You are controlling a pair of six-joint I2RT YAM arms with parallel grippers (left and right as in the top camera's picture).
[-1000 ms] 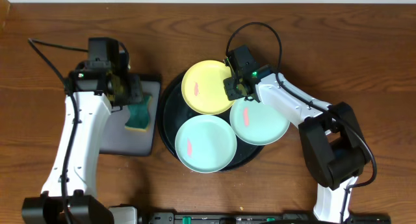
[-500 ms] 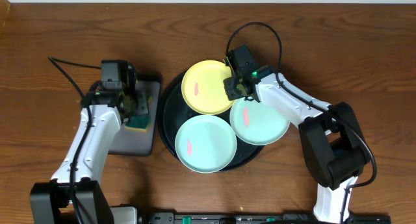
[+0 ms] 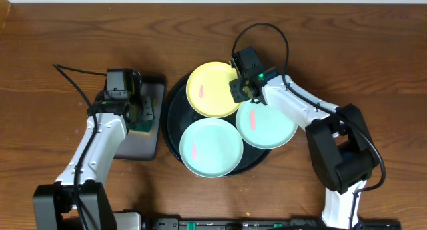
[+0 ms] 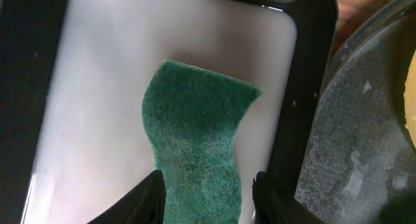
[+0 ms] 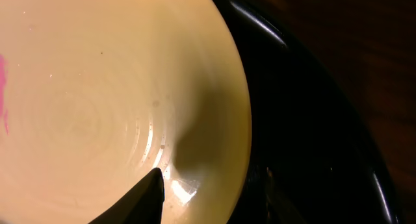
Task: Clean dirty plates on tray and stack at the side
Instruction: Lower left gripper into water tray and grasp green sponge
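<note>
Three plates lie on the round black tray (image 3: 172, 123): a yellow plate (image 3: 212, 90) at the back, a mint plate (image 3: 211, 147) in front and a second mint plate (image 3: 267, 123) on the right, over the rim. Each carries a small reddish smear. My right gripper (image 3: 239, 90) is open astride the yellow plate's (image 5: 97, 107) right rim, one finger (image 5: 153, 195) over the inside, the other outside above the tray (image 5: 312, 120). My left gripper (image 4: 208, 198) hangs open over the green sponge (image 4: 198, 133), a finger on either side.
The sponge (image 3: 142, 127) lies in a smaller rectangular grey tray (image 3: 133, 147) left of the round one; its rim (image 4: 305, 87) nearly touches the round tray. Bare wooden table stretches to the far left and right. Cables trail behind both arms.
My left arm has swung right and settled over the sponge, with its jaws a little wider. The right gripper's jaws have widened slightly at the yellow plate's rim; the plates have not moved.
</note>
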